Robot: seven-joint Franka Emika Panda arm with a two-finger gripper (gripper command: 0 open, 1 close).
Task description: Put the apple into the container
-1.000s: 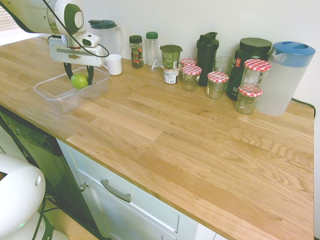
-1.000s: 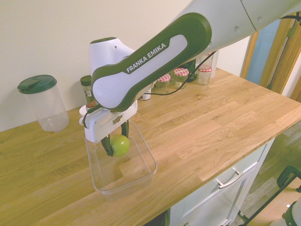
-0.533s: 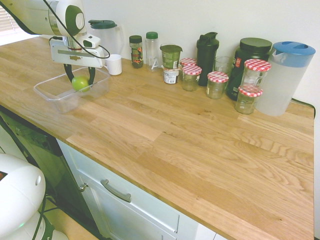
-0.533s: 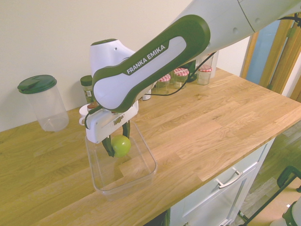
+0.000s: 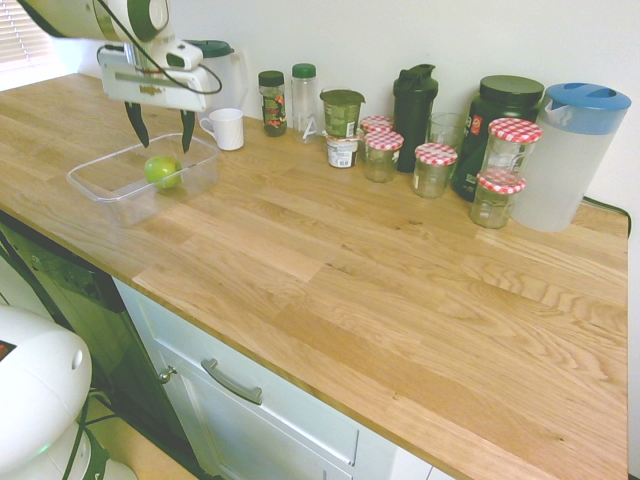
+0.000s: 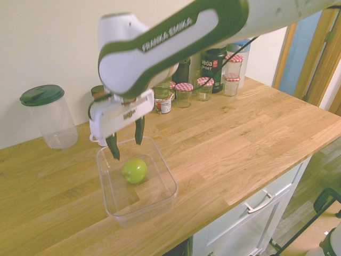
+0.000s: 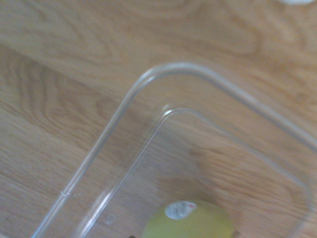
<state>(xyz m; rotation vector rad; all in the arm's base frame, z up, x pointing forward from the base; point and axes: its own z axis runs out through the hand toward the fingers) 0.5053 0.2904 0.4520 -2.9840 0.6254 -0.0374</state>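
The green apple point(image 5: 162, 170) point(image 6: 134, 170) lies on the floor of the clear plastic container point(image 5: 100, 190) point(image 6: 160, 205), which stands on the wooden counter. My gripper point(image 5: 160, 132) point(image 6: 127, 145) hangs open a short way above the apple, with nothing between its dark fingers. In the wrist view the container's rounded corner point(image 7: 163, 74) fills the frame, and the apple point(image 7: 190, 221), with a small white sticker on it, shows at the edge.
A white mug point(image 5: 226, 128) stands just behind the container, and a clear jar with a dark green lid point(image 6: 48, 116) near the wall. Bottles, red-checked jars point(image 5: 436, 168), dark shakers and a blue-lidded pitcher point(image 5: 570, 155) line the back of the counter.
My gripper has opened and let go of the apple, which now rests in the container. The gripper has risen above it.
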